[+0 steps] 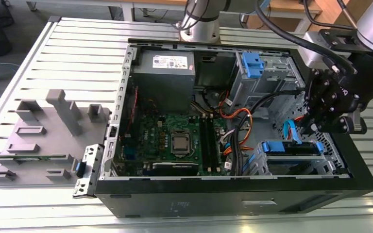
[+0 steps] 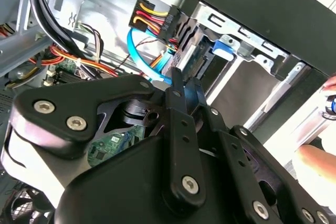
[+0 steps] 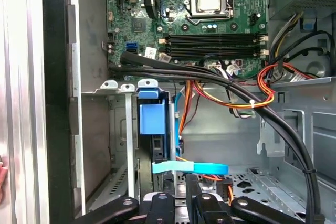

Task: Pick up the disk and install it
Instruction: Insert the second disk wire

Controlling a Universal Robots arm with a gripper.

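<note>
In the exterior view, the open computer case point(image 1: 238, 189) lay on the slatted counter point(image 1: 76, 53), filling the centre and right of the frame. The pincer point(image 1: 322, 127) hung at the right, above the drive cage in the lower right of the case. The disk point(image 1: 291, 147), shown by its blue carrier frame, sat in that cage just left of the pincer. A grey power-supply box point(image 1: 165, 65) occupied the upper centre, and the motherboard point(image 1: 173, 141) lay below it.

In the second wrist view, the pincer point(image 2: 184, 85) occupied the centre, its fingers point(image 2: 177, 90) drawn close together with nothing visible between them. The disk point(image 2: 202, 51) stood just beyond the fingertips, seated in the cage, beside a blue data cable point(image 2: 142, 56).

In the first wrist view, the pincer point(image 3: 181, 182) sat at the lower centre, and the disk point(image 3: 152, 119) stood upright in the cage at centre left.
</note>
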